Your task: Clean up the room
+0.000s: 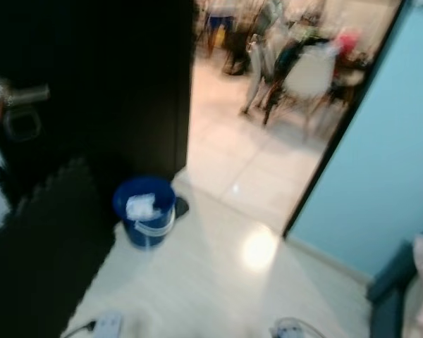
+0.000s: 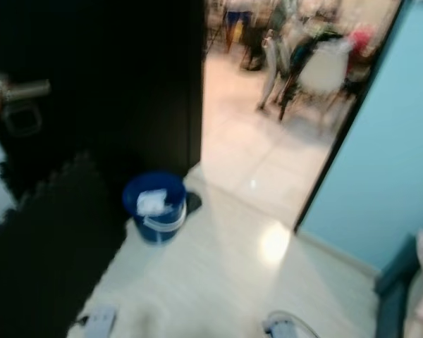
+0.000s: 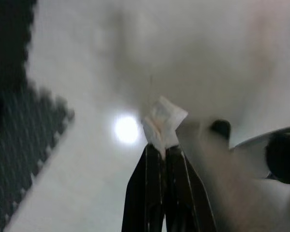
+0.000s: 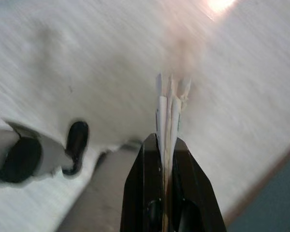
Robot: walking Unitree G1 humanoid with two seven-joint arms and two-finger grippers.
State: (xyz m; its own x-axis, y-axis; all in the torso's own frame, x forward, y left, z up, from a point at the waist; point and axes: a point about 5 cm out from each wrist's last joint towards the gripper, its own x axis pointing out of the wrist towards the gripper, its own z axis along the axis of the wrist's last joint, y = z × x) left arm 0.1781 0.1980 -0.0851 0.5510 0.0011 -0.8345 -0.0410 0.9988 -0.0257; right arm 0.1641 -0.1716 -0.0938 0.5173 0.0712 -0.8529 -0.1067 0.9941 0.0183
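A small blue bin [image 1: 145, 210] stands on the pale floor beside the dark open door [image 1: 92, 91], with white paper [image 1: 141, 206] lying inside it. In the left wrist view my left gripper [image 3: 163, 150] is shut on a crumpled white scrap of paper [image 3: 163, 121] that sticks out past its fingertips, above the floor. In the right wrist view my right gripper [image 4: 167, 141] is shut on a folded wad of white paper [image 4: 168, 104], also held over the floor.
A black foam mat [image 1: 42, 246] covers the floor at the left. Through the doorway lie tiled floor and blurred chairs [image 1: 303, 70]. A light blue wall [image 1: 388, 162] rises at the right, with a dark blue seat edge [image 1: 402, 289] below it. Parts of my arms show at the bottom.
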